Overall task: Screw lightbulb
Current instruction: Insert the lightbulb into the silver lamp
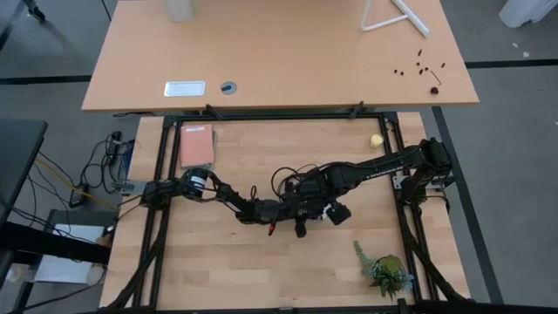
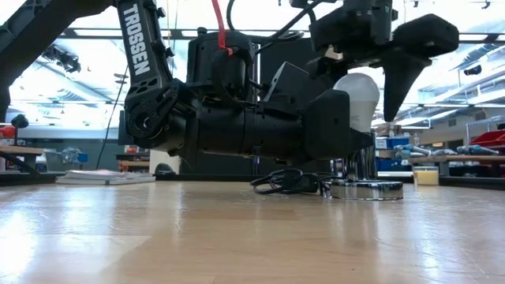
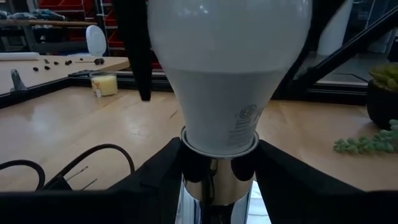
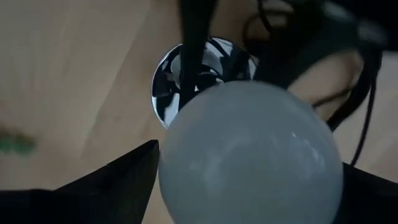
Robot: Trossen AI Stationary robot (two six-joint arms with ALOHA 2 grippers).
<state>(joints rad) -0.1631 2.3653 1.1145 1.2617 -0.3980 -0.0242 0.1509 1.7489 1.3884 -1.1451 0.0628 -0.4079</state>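
White pear-shaped lightbulb upright in shiny round metal socket, mid-table; left gripper clamping socket stem, right gripper spread around bulb.

From overhead I get even, soft light across the counter, with only faint shadows under the arms near the middle. My low camera looks into bright ceiling panels and windows, so the arm bodies go nearly black in silhouette while the lightbulb glows white; the near wood at 6 o'clock is blurred and carries a pale sheen. The chrome socket base throws small hard glints. On the left wrist camera the bulb's crown at 12 o'clock is a soft pale grey with small highlights, and the print on its neck stays sharp. The right wrist picture is soft all over, the bulb a hazy grey dome, dark blurred wedges at 5 and 7 o'clock.
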